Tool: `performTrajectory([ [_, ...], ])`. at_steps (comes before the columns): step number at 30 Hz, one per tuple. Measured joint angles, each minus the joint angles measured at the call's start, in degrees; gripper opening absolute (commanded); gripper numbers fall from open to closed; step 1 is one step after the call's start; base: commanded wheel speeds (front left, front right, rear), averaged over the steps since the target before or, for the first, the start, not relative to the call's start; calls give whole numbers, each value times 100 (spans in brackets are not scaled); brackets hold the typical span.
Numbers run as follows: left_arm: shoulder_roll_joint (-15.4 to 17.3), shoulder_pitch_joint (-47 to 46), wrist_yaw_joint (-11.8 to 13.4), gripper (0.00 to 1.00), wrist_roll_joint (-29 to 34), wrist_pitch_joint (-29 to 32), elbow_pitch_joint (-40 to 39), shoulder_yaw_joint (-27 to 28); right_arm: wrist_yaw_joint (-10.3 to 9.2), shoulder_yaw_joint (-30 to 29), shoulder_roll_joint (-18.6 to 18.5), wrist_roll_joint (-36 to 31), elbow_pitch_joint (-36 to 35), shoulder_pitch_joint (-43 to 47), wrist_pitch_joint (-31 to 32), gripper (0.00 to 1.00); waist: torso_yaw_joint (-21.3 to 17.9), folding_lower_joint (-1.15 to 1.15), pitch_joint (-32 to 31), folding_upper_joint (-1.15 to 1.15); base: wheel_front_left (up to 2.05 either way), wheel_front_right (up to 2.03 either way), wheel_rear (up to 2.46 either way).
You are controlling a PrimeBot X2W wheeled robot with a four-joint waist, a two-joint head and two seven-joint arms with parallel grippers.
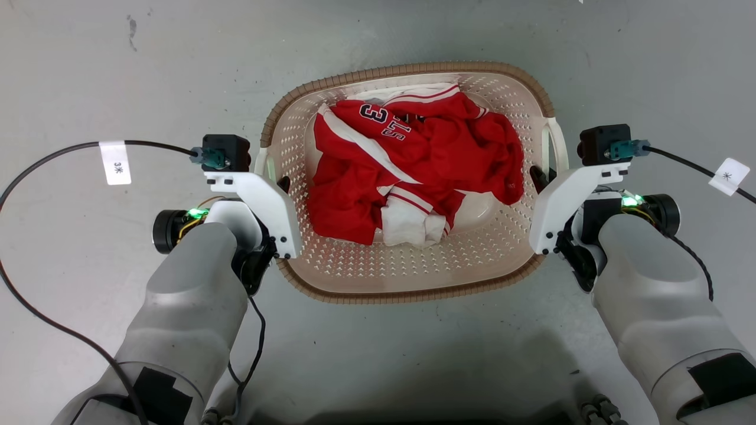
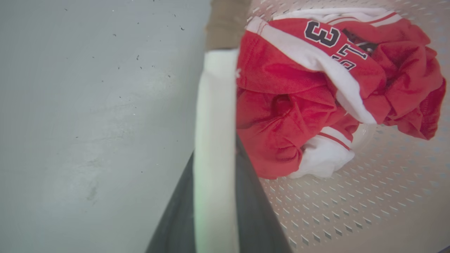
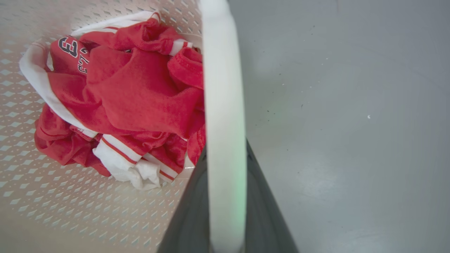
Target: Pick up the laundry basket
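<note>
The laundry basket [image 1: 413, 293], cream perforated plastic with a brown woven-look rim, lies centred before me on or just above the grey floor; I cannot tell which. A crumpled red and white jersey [image 1: 407, 159] lies inside it. My left gripper [image 1: 277, 180] is at the basket's left side, its dark fingers closed on either side of the white loop handle [image 2: 215, 88]. On the right side my right gripper [image 1: 543, 177] clamps the other white handle [image 3: 221, 70] the same way. In the wrist views the left gripper [image 2: 215, 147] and the right gripper [image 3: 225, 147] each have a handle strip running between their fingers.
Bare grey floor [image 1: 88, 71] surrounds the basket on all sides. A black cable with a white tag [image 1: 115, 162] trails from the left wrist, and another tagged cable [image 1: 729, 175] from the right. My pale forearms [image 1: 189, 295] flank the basket's near corners.
</note>
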Motion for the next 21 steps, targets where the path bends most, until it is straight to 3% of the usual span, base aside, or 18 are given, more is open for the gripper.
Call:
performTrajectory([
  [8, 19, -2, 1, 0, -314, 37, 46, -297, -1, 324, -2, 315, 29, 15, 176, 0, -19, 0, -190, 0, 0, 0, 0],
  [21, 27, 1, 8, 0, -859, 740, 146, -694, -13, 854, -51, 1080, 12, 290, 1191, 0, -66, 0, -965, 0, 0, 0, 0],
])
